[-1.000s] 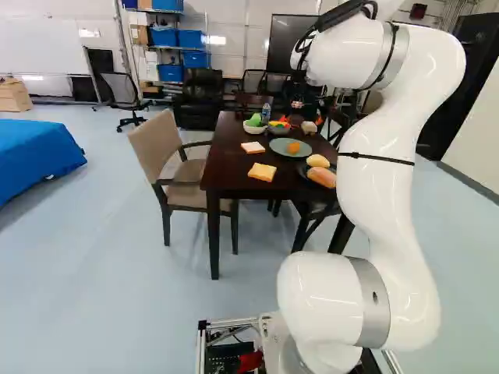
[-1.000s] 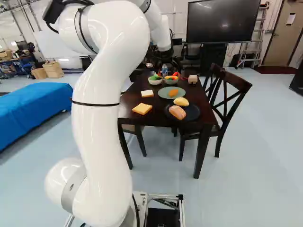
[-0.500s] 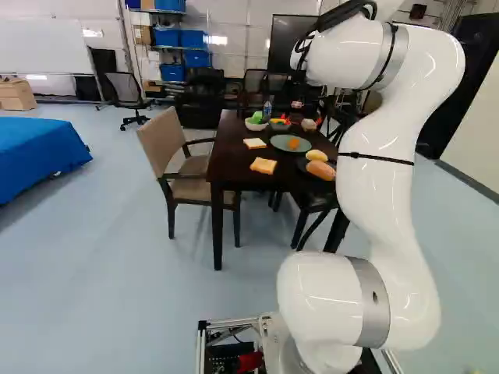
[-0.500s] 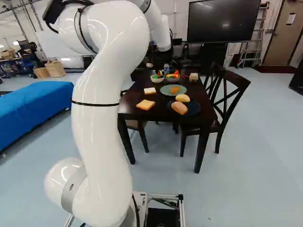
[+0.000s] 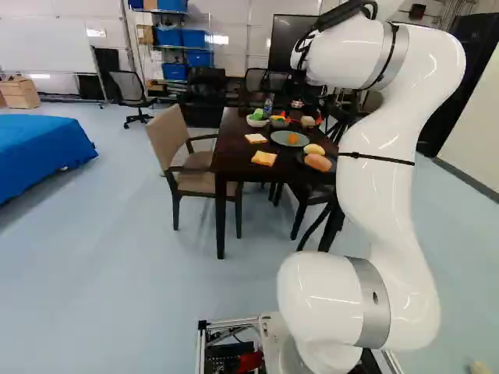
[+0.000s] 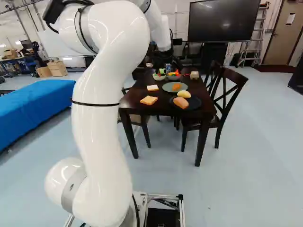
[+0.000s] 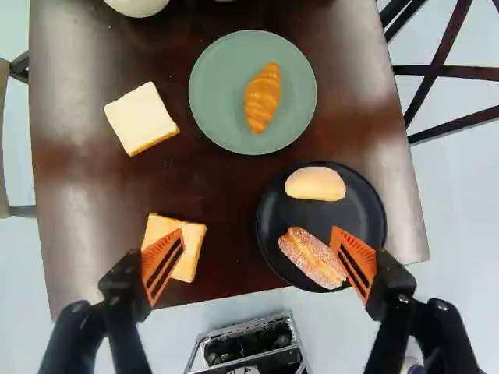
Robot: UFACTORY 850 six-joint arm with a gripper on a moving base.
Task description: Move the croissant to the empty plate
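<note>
Though spread wide at the fingers, find gripper grasping nothing. Taking twelve as straight ahead, note croissant at twelve o'clock, on green plate. Judged light, fairly firm, prone to rolling; grip gently across the thick middle, closing from ten and four o'clock. Note black plate, five o'clock from croissant, bearing rolls; cannot identify the empty plate.

Blue cloth at both base views' left, beige armchair, dark screen — a ladder (partly hidden) beside it
</note>
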